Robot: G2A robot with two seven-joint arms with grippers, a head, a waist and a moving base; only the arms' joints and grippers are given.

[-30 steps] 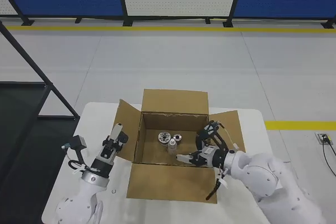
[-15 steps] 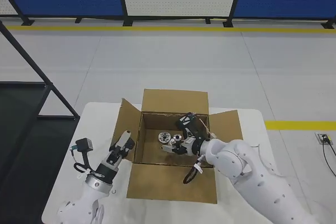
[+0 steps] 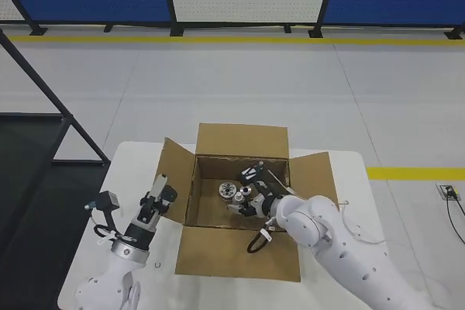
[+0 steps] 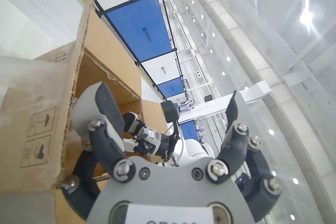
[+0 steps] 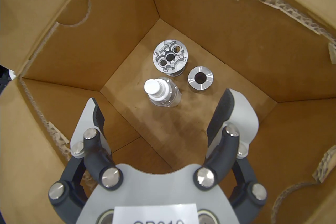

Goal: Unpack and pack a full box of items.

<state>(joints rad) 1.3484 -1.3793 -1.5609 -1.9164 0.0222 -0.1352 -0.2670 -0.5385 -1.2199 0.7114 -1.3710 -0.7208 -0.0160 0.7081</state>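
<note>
- Top view — the open cardboard box (image 3: 239, 256) sits on the white surface (image 3: 139, 167). On its floor stand a clear bottle (image 3: 238, 204), a flanged metal spool (image 3: 228, 188) and a metal ring (image 3: 246, 191), close together. The right jaws hang inside the box just over the bottle. The left jaws sit outside, near the left flap.
- Left wrist view — the left jaws are spread wide and hold nothing, with the box (image 4: 34, 104) just beside them.
- Right wrist view — the right jaws are wide and empty, with the bottle (image 5: 163, 97) beyond and between them, untouched.
  - The bottle stands upright, long axis vertical, white cap (image 5: 153, 88) pointing up at the camera.
  - It looks light, smooth and a little squashy, so it is best taken across the round body below the cap with a modest squeeze.
  - The spool (image 5: 170, 57) and ring (image 5: 200, 77) lie with bores facing up, axes vertical.
  - They look heavy, rigid and slick, so a grip across the outer rim would likely serve.
</note>
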